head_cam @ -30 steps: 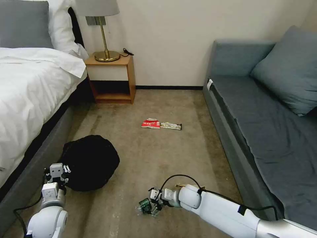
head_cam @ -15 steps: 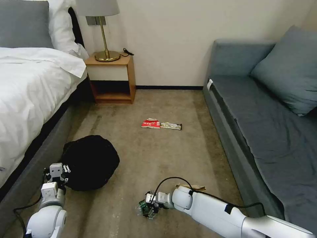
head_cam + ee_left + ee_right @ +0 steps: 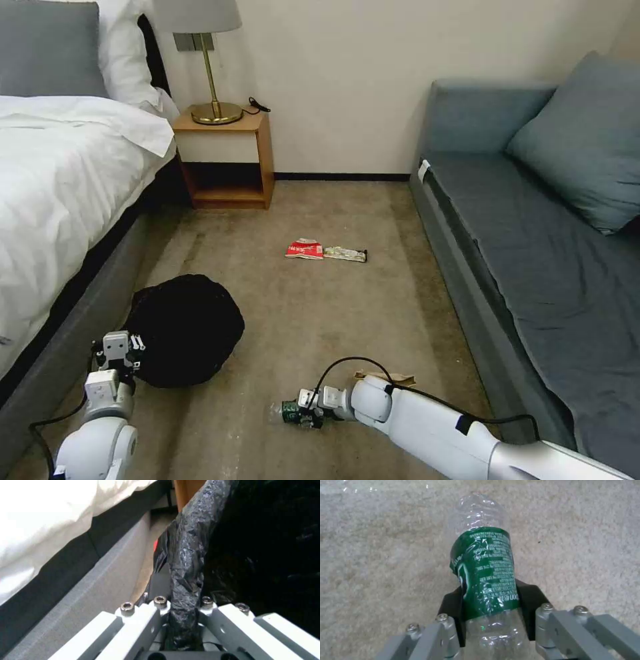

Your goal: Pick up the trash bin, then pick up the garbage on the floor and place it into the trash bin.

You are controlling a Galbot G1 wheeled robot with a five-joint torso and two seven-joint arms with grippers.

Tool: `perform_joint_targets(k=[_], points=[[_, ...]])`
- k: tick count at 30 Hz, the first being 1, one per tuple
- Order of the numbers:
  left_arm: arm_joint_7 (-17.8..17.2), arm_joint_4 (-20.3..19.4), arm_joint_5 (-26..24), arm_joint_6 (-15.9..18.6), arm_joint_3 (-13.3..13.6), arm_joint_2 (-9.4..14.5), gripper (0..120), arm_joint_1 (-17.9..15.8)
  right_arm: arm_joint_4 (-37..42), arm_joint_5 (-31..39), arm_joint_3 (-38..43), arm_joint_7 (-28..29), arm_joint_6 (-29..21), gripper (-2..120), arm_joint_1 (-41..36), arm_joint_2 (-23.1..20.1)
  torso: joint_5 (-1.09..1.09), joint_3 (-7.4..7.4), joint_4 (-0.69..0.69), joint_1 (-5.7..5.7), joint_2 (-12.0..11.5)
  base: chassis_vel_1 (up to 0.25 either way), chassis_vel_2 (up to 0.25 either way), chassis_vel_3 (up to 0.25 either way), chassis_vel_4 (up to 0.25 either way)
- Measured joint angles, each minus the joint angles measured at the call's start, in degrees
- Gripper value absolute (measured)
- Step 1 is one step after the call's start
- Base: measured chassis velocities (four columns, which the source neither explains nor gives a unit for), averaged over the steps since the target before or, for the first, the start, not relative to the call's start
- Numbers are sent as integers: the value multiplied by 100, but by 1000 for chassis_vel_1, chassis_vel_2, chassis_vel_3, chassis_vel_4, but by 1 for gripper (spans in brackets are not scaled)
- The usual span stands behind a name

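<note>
Down on the beige carpet at the near left, the left claw (image 3: 119, 347) is gripping the crinkled black plastic liner at the near rim of the small round trash bin (image 3: 187, 330); the left wrist view is showing a fold of that black bag pinched between its fingers (image 3: 160, 620). So the first step, taking hold of the bin, is looking done, though whether the bin is lifting clear of the floor I cannot tell.

At the near middle of the floor, the right claw (image 3: 308, 415) is lying low and clamping around the clear plastic bottle with the green label (image 3: 485, 580), its dark pads (image 3: 530, 605) pressing on either side of the label. The bottle is resting well apart from the bin, to its right, so it is grasped but not yet binned.

Three more pieces are waiting: the crumpled brown paper (image 3: 387, 378) just behind the right arm, and farther off, mid-floor, the red-and-white snack packet (image 3: 305, 249) touching the slim pale-and-dark bar wrapper (image 3: 345, 254). By my judgement, most of the collecting is remaining.
</note>
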Motion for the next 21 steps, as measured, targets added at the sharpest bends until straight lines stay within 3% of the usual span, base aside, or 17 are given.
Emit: perform_joint_targets(k=[11, 21], points=[[40, 22, -22, -91, -18, -11, 0, 78, -38, -145, 131, -11, 71, 31, -200, 27, -3, 0, -1, 0, 0, 0, 0, 0, 0], [87, 70, -283, -95, -196, 151, 0, 154, 54, -94, 458, -97, 108, 31, -262, -6, 0, 1, 1, 0, 0, 0, 0, 0, 0]])
